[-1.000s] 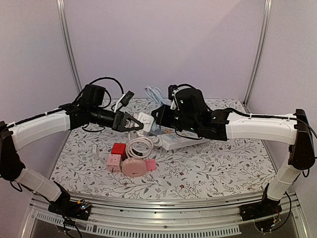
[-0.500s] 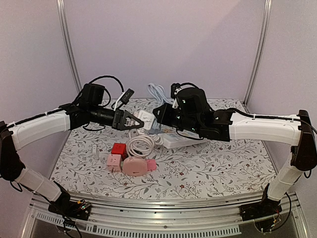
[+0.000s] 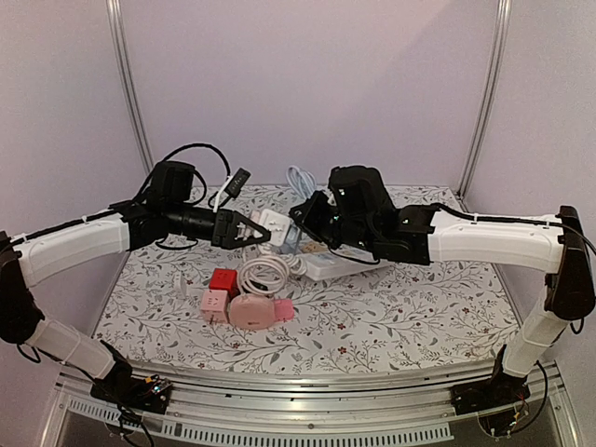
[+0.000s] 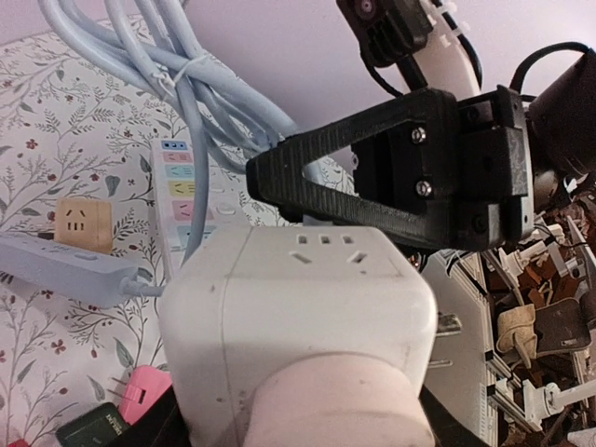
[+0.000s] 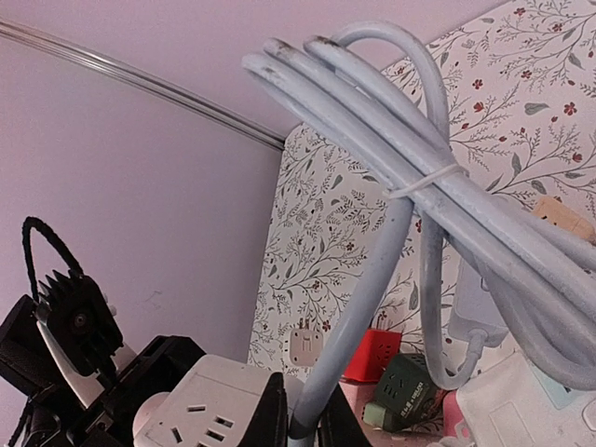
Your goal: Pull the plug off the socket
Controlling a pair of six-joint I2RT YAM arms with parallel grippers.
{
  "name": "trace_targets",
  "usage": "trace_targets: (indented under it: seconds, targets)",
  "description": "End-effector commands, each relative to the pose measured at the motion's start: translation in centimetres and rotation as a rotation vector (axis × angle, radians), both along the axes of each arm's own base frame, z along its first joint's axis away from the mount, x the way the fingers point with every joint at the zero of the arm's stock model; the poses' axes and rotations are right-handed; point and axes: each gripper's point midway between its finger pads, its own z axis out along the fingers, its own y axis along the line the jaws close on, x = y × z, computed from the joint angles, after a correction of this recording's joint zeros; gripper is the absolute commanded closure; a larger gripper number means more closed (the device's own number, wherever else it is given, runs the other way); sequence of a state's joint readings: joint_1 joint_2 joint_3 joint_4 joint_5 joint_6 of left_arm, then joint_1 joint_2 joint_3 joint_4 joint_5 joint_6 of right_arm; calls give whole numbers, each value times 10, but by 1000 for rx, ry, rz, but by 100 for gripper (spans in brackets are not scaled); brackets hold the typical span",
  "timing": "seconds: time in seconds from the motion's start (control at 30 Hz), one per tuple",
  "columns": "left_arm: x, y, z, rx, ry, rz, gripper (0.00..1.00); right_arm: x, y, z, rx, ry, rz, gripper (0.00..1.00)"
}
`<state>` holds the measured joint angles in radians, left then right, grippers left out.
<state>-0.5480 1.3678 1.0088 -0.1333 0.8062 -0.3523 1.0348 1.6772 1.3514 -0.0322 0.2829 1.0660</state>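
Cube socket: white, held off the counter over its middle-rear part, between the two grippers. The face with the pin holes is turned up toward the right arm.

Left gripper: reaches in from the left edge, jaws clamped on the cube socket's sides.

Right gripper: comes from the right edge, jaws together on the pale blue cable right where it meets the cube socket's top face. The plug's body is hidden behind the jaws, so I cannot tell how far it sits in.

Cable axis: from the jaws it rises steeply away from the cube socket, then loops into a tied bundle that hangs toward the rear edge.

Under and around the held pair:
- white power strip lies flat, long axis running roughly left-right, just below the right gripper
- coil of white cord just beside the strip's left end
- red cube, pink cube and round pink reel sit close together, nearer the front edge, left of centre
- tan adapter sits beside a pale blue strip

Room: the loose items crowd below the cube socket and toward the left-centre. The widest bare floral surface lies toward the near-right corner.
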Motion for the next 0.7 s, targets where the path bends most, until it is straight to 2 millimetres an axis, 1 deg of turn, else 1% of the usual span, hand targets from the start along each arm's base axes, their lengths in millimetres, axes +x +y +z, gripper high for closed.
trace_targets:
  seconds: [0.0,0.1,0.17,0.27,0.4,0.5,0.67]
  targets:
    - [30,21,46,-63,-174,157,93,16,-26,-12,-43,45,-129,100]
    - [31,22,49,-73,-165,159,93,15,-28,-18,-66,42,-124,100]
    - [34,24,57,-104,-179,164,93,14,-30,-24,-81,45,-123,100]
    - [36,28,62,-127,-182,174,94,11,-35,-34,-93,61,-133,100]
    - [39,33,64,-129,-188,196,94,9,-42,-44,-102,80,-153,100]
    - [42,36,65,-131,-190,212,94,9,-47,-46,-103,82,-170,100]
    - [45,41,66,-135,-190,233,95,12,-55,-41,-102,66,-206,100]
